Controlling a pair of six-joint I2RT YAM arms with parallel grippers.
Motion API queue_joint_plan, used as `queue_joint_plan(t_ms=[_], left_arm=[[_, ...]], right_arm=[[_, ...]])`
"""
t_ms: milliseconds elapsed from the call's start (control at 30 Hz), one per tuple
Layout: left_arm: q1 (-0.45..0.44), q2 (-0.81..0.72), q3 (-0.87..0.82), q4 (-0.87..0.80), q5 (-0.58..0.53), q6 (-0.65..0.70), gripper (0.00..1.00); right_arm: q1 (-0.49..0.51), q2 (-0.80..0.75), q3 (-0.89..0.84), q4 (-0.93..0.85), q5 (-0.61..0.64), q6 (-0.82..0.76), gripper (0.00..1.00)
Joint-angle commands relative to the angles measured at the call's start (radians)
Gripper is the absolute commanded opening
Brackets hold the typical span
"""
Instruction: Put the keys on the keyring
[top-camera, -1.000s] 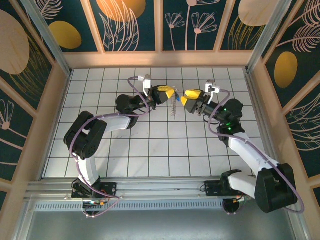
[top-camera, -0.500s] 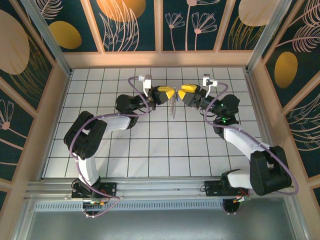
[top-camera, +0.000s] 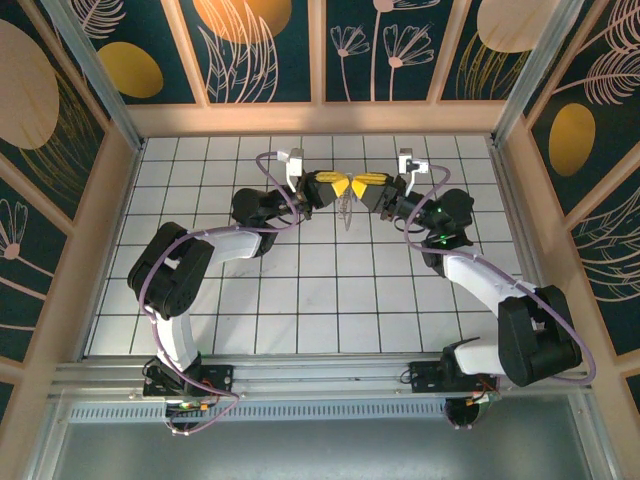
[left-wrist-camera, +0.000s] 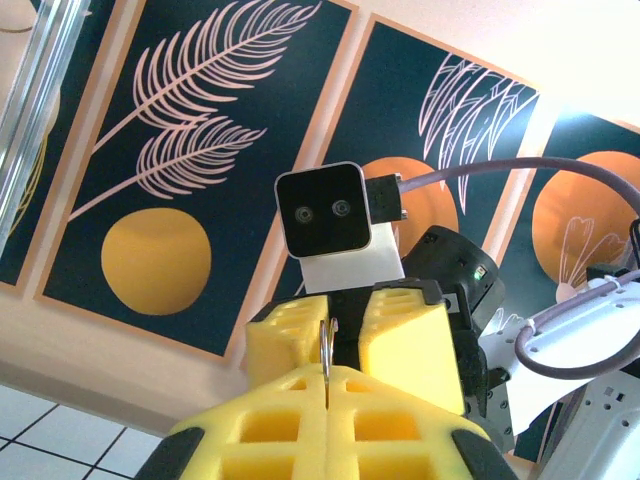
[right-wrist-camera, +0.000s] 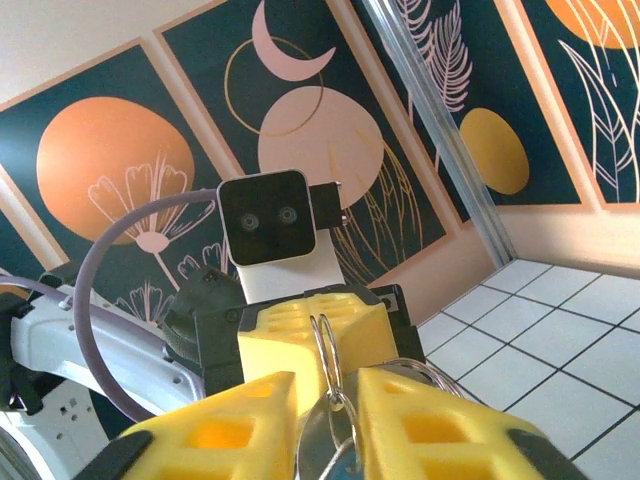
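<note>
Above the middle of the back rows of tiles, my two grippers meet tip to tip. My left gripper is shut on the keyring, which hangs down between them. In the left wrist view its yellow foam fingers pinch the thin ring edge, with the right gripper's fingers just beyond. My right gripper is closing on the key, a silver piece with a bit of blue low in the gap, against the ring's wire loops.
The white tiled floor is boxed in by wooden rails and dark painted wall panels. Both arms arch inward from their bases at the near edge, with cables looping over the wrists.
My right gripper has swung left and a little toward the back wall, closing the gap to the left gripper and the ring. The left arm has stayed put.
</note>
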Motion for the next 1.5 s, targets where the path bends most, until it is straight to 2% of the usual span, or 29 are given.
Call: queue_joint_plan(t_ms=[0, 100, 167, 300, 400, 700, 933, 1100, 1467], left_arm=[[-0.002, 0.007, 0.029, 0.174, 0.006, -0.017, 0.00], [-0.002, 0.010, 0.029, 0.174, 0.007, -0.017, 0.00], [-0.001, 0.012, 0.031, 0.173, 0.008, -0.017, 0.00], [-0.003, 0.015, 0.034, 0.174, 0.007, -0.017, 0.00], [-0.003, 0.017, 0.035, 0.172, 0.008, -0.016, 0.00], [-0.006, 0.024, 0.041, 0.160, 0.013, -0.014, 0.00], [-0.006, 0.005, 0.036, 0.098, 0.003, 0.026, 0.00], [-0.003, -0.045, 0.016, 0.003, -0.037, 0.102, 0.11], [0.067, -0.150, -0.009, -0.207, -0.053, 0.219, 0.23]], right_arm=[[0.005, 0.002, 0.029, 0.052, -0.013, -0.007, 0.17], [0.005, 0.005, 0.030, 0.055, -0.011, -0.004, 0.18], [0.006, 0.008, 0.036, 0.057, -0.014, -0.002, 0.27], [0.005, 0.019, 0.044, 0.059, -0.013, 0.002, 0.28], [0.005, 0.025, 0.046, 0.060, -0.014, 0.001, 0.23], [0.005, 0.036, 0.047, 0.065, -0.020, 0.001, 0.00], [-0.002, 0.030, 0.039, 0.054, 0.009, -0.007, 0.00], [-0.016, 0.030, 0.035, 0.037, 0.034, -0.006, 0.00], [-0.034, 0.063, 0.074, -0.041, 0.026, -0.037, 0.00]])
